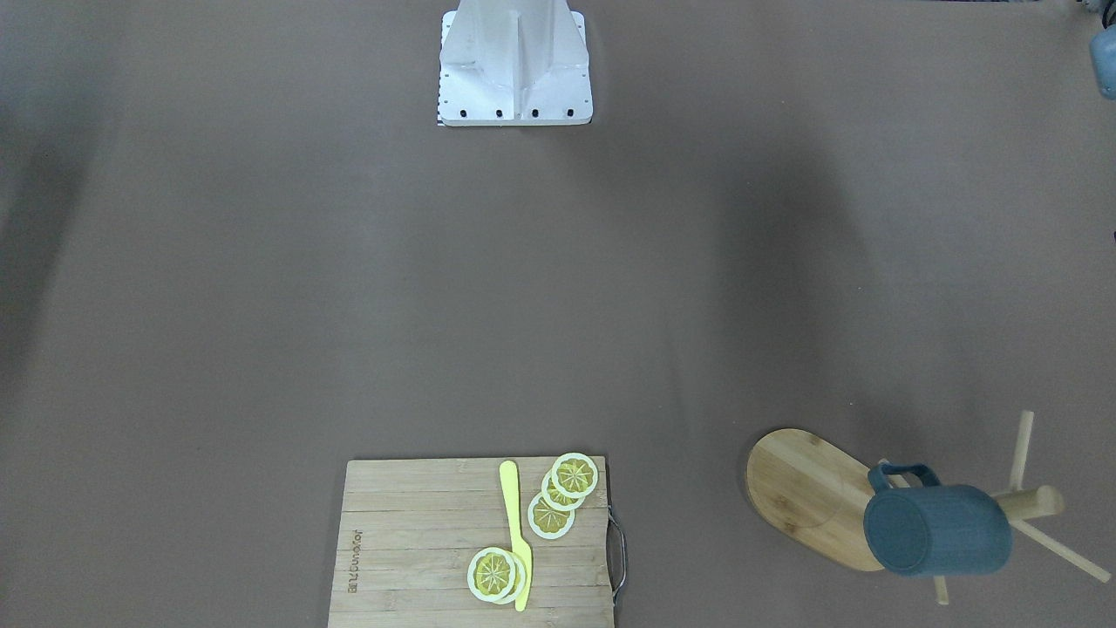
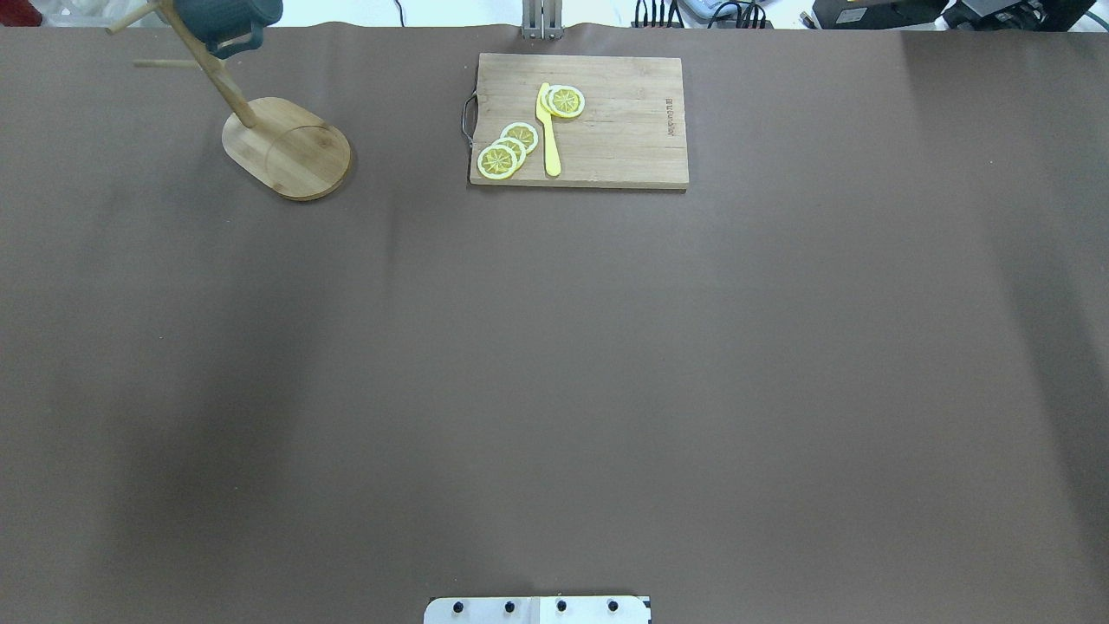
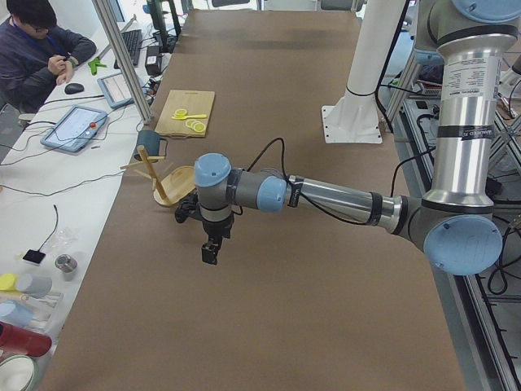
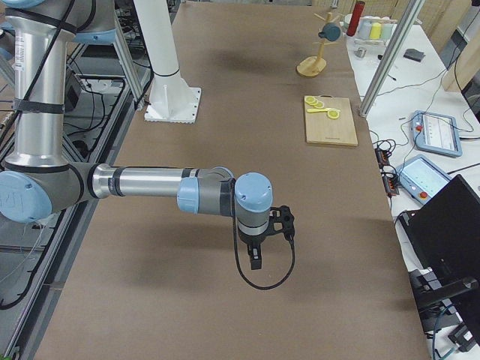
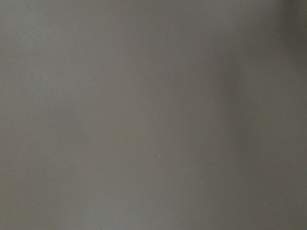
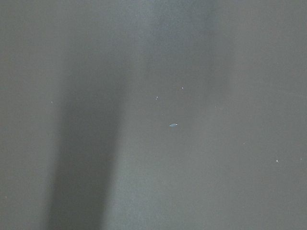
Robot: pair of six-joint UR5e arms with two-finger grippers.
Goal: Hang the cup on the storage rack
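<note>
Blue-grey cup [image 1: 937,529] hangs on the wooden storage rack [image 1: 802,488], far left on the brown table [image 1: 261,305]. Left gripper [image 3: 210,252] and right gripper [image 4: 256,260] hover over the table, well apart from the cup. I cannot tell if either is spread or pressed together.

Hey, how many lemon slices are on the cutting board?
5 lemon slices on the cutting board: three overlap in a row near its metal handle; two lie stacked by the yellow knife, one mostly covered. Others could hide beneath.
</note>
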